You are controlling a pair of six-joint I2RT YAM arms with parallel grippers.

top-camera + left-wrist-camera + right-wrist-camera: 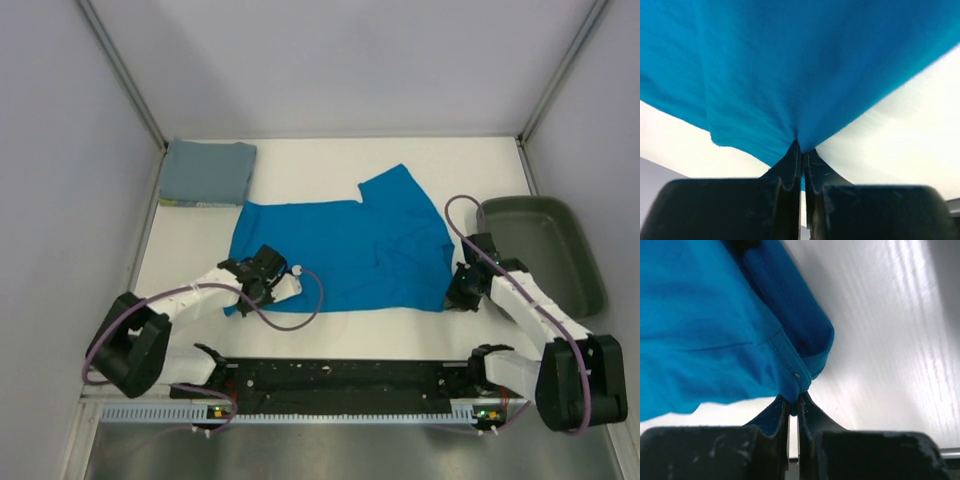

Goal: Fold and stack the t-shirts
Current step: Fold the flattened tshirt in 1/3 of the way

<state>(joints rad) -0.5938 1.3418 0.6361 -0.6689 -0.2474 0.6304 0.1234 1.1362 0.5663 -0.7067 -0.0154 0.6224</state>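
The bright cobalt blue t-shirt [350,250] lies spread on the white table, partly folded. My left gripper [252,285] is shut on its near left corner; in the left wrist view the cloth [790,75] is pinched between the closed black fingers [787,165]. My right gripper [462,292] is shut on the near right corner; the right wrist view shows the hemmed edge [790,365] clamped between the fingertips [812,412]. The dusty grey-blue t-shirt [208,172] sits in a square fold at the far left corner.
A dark green tray [545,250] stands at the right edge, just beyond my right arm. Grey walls enclose the table on the left, back and right. A black rail [340,378] runs along the near edge between the arm bases.
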